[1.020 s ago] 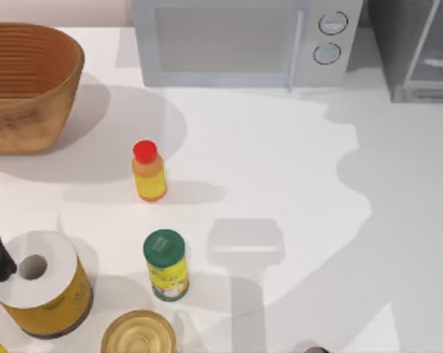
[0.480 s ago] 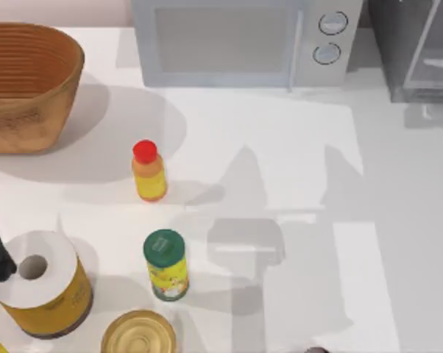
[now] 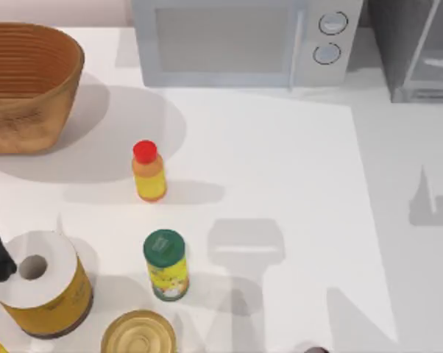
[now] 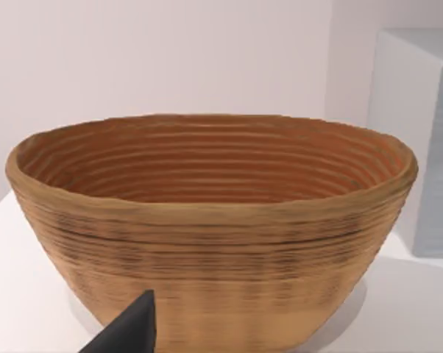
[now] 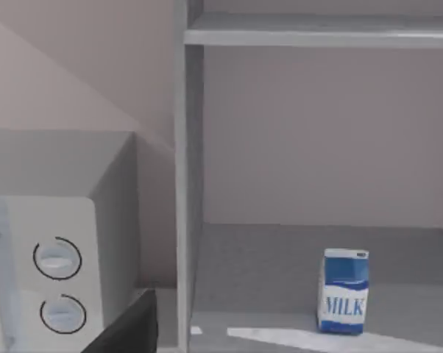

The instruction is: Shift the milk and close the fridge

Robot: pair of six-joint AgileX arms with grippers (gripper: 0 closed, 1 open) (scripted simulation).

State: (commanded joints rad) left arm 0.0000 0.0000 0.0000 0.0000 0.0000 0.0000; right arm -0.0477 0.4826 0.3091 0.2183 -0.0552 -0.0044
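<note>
The milk [image 5: 344, 292] now stands alone inside the open fridge [image 5: 188, 184]. Arm shadows have slid toward the tabletop's [image 3: 280, 169] right edge, so only closing looks left. I cannot tell how either claw stands.

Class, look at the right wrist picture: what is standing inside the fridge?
Inside the fridge, the milk stands upright on the lower grey shelf, lettering facing the camera. Another shelf runs above it. What sits higher up, or farther to either side inside, cannot be seen.
</note>
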